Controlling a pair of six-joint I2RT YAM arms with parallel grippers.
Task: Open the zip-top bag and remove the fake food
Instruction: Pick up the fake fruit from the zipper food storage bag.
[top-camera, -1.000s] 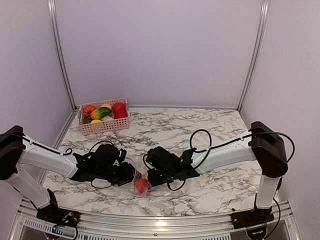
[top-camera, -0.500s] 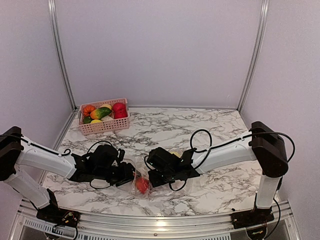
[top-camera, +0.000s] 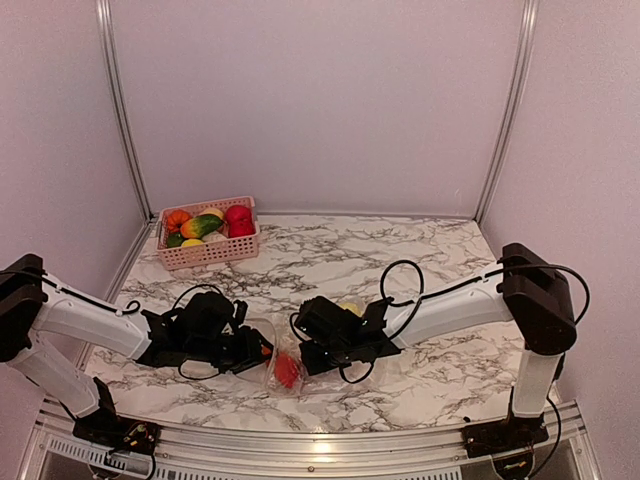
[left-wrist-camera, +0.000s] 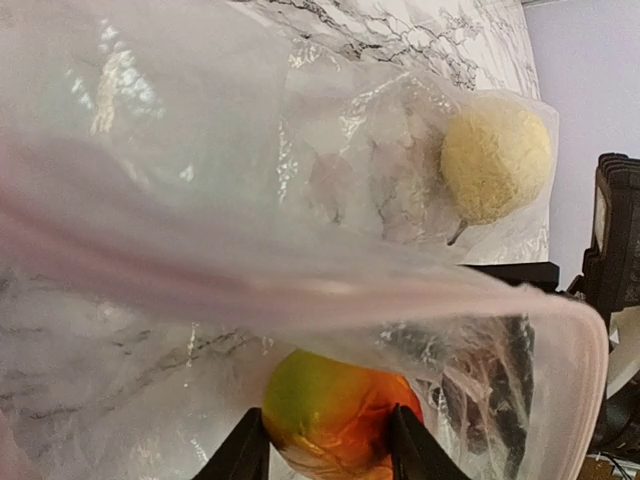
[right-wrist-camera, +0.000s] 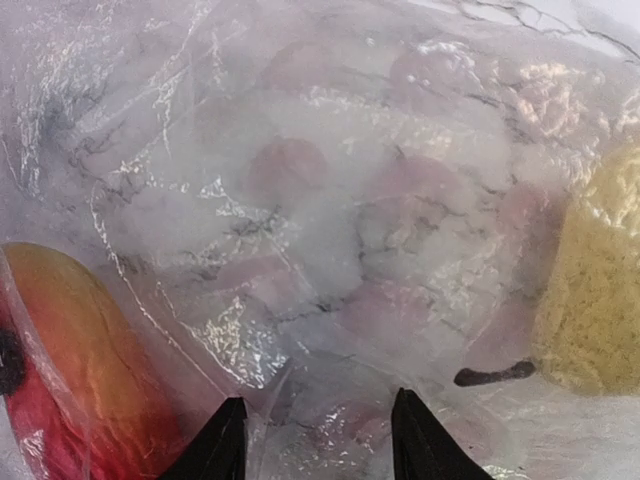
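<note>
My working cell: a marble-patterned surface (top-camera: 440, 250) boxed in by pale walls.

From the overhead camera I see the surface is white with grey veining. It runs back to a plain, pale lilac back wall (top-camera: 320, 100), with a left wall (top-camera: 50, 130) and right wall (top-camera: 590, 130) of the same tint closing in the sides. A left post (top-camera: 122, 110) and right post (top-camera: 505, 110) of aluminium rise from the far corners. An aluminium rail (top-camera: 400, 443) edges the near side. The light is soft and even.
</note>
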